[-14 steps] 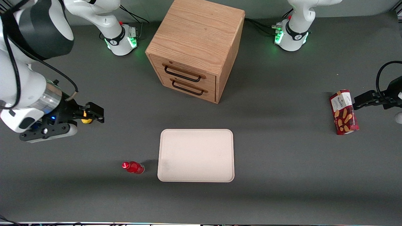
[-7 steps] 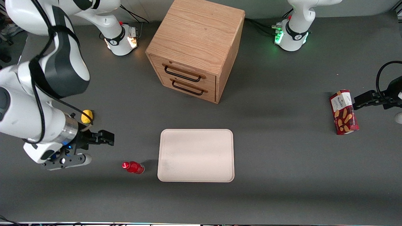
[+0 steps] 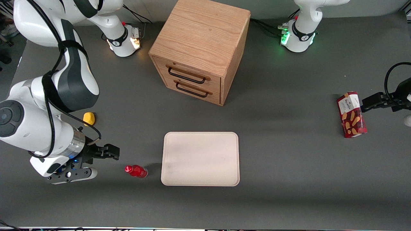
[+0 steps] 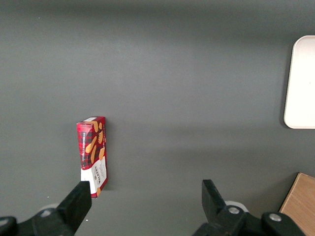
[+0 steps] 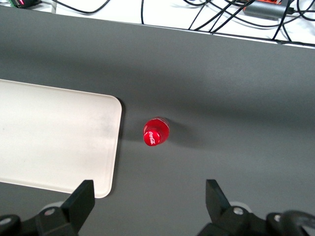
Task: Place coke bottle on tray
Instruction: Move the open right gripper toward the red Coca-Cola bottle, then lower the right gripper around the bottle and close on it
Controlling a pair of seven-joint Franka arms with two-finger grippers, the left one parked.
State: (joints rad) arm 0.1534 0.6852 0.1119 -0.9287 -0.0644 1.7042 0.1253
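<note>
The tiny red coke bottle with its red cap (image 3: pixel 136 171) stood upright on the dark grey table (image 3: pixel 289 160), just beside the flat pale beige-pink rectangular tray (image 3: pixel 200 158) on the working arm's side, apart from the rim; nothing lay between bottle and tray. The right arm's black two-finger gripper (image 3: pixel 107 152) hung near the bottle toward the working arm's end of the table, released, its fingers (image 5: pixel 83 196) spread wide and holding nothing; in the right wrist view the bottle (image 5: pixel 156 132) showed from above between them, clear of both. A small yellow lump (image 3: pixel 89 118) lay farther from the front camera than the gripper; an oak-coloured wooden cabinet with two drawers (image 3: pixel 200 51) stood farther from the camera than the tray; a red snack box (image 3: pixel 351 114) lay toward the parked arm's end. The tray's surface was bare, faintly smudged near one corner; it was cut off in both wrist views. Cables ran along the table's edge (image 5: pixel 221 14).
</note>
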